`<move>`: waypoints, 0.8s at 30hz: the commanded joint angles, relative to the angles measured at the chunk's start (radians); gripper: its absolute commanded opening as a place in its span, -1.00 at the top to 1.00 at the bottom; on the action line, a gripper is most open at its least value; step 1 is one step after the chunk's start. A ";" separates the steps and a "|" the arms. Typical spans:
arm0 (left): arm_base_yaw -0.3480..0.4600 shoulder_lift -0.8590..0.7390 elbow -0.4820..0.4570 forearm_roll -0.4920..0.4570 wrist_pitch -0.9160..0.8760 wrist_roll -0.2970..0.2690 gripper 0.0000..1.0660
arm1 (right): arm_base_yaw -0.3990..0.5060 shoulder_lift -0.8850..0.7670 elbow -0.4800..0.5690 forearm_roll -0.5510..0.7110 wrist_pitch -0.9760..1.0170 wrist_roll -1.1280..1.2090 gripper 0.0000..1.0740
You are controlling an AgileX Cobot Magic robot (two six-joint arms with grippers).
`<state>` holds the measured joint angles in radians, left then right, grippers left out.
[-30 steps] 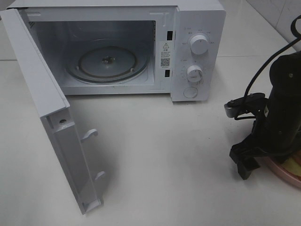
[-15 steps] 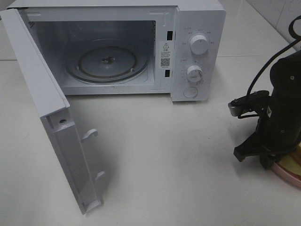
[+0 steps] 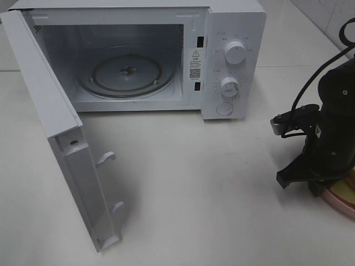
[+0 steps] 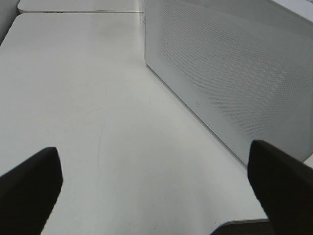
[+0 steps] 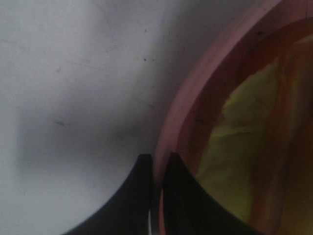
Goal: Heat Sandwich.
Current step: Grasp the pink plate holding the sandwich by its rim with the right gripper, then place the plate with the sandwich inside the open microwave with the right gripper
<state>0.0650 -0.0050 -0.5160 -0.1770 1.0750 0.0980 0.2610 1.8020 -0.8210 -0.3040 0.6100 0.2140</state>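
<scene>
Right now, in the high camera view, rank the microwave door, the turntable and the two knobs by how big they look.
1. microwave door
2. turntable
3. upper knob and lower knob: too alike to rank; the upper looks only marginally bigger.

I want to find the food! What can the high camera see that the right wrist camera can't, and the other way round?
Only the high camera shows the microwave, its open door, the glass turntable and two knobs. Only the right wrist camera clearly shows the sandwich with its yellow-green filling, and the fingers pinching the pink plate by its rim. Both show that plate, the right gripper and the white table.
</scene>
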 commanded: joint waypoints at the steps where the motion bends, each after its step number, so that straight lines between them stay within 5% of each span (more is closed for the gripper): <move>1: -0.005 -0.019 0.002 -0.007 -0.005 -0.007 -0.84 | -0.005 0.005 0.003 -0.003 -0.012 0.000 1.00; 24: -0.005 -0.019 0.002 -0.007 -0.005 -0.007 -0.84 | 0.045 0.001 0.002 -0.089 0.052 0.096 1.00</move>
<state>0.0650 -0.0050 -0.5160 -0.1770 1.0750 0.0980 0.2960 1.8020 -0.8210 -0.3830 0.6480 0.2900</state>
